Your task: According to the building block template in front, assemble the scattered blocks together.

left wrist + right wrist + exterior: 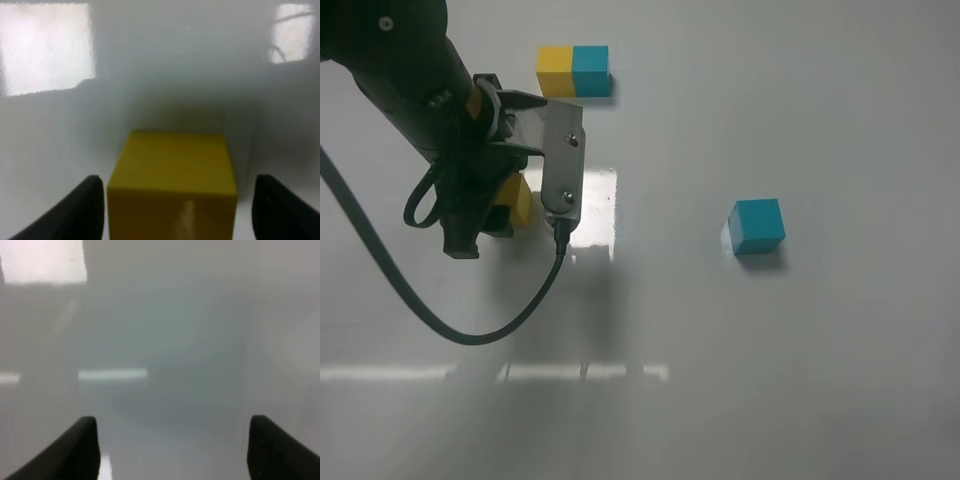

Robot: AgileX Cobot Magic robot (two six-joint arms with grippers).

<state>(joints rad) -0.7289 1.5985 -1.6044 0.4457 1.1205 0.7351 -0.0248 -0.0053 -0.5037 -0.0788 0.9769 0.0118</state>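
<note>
Left gripper [175,212]: its jaws are apart and straddle the yellow cube [172,175]. One finger sits just beside a cube face and the other shows a clear gap, so nothing is gripped.
Yellow cube: it rests on the table [820,380], mostly hidden under the left arm in the high view, below the template [574,71].
Teal cube [756,226]: it sits alone on the table, well apart from the yellow cube and to its right.
Right gripper [172,452]: its jaws are spread with only bare table between them. It does not show in the high view.
Risk, uneven close: the cube is off-centre between the fingers, so you likely shove it sideways with the near finger before the far one arrives.
Risk, twist: if the cube turns as you close, its face will not meet the teal cube flush.
Risk, shallow hold: the wrist view does not show how far down the fingers reach. If they catch only the top edge, the cube can slip.
Risk, order: the template reads yellow left, teal right, so if you approach from the wrong side you get a mirrored bar.
</note>
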